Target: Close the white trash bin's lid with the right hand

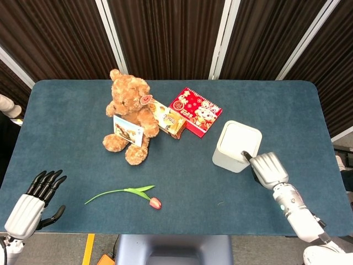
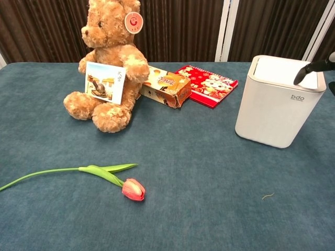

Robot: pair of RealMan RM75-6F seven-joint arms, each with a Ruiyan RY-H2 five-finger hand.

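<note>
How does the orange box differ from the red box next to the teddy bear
The orange box is thicker and leans against the teddy bear; the red box is flat and thin, further toward the white bin. One is orange, the other red with cartoon figures. Both are printed and touch each other.

A white trash bin stands on a dark teal counter, with a golden-brown teddy bear, a red patterned box, an orange carton, and a pink tulip on its green stem.
</note>
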